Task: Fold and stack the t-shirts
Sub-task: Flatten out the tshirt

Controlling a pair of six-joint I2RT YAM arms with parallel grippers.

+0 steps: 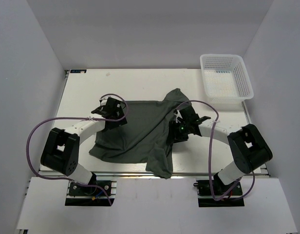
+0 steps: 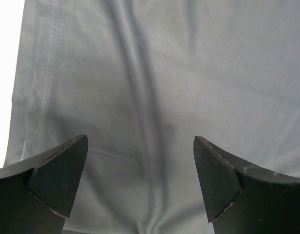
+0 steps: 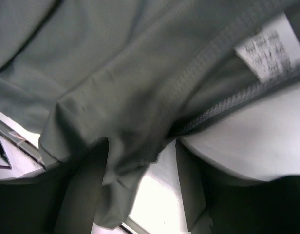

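One dark grey-green t-shirt (image 1: pixel 140 129) lies spread and creased on the white table (image 1: pixel 86 92); no other shirt shows. My left gripper (image 1: pixel 117 117) is open and empty, low over the shirt's left part. In the left wrist view its gripper (image 2: pixel 140 141) frames a long crease in the cloth (image 2: pixel 164 73), with a stitched hem at the left. My right gripper (image 1: pixel 180 127) is at the shirt's right side by the collar. In the right wrist view its gripper (image 3: pixel 140 146) stands apart, with a fold of cloth (image 3: pixel 116 78) hanging between. The light neck tag (image 3: pixel 269 48) shows above.
A white plastic mesh basket (image 1: pixel 228 101) stands at the far right corner of the table. The shirt's lower corner (image 1: pixel 160 168) reaches the table's near edge. Purple cables loop from both arms. Grey walls close in the left, right and back.
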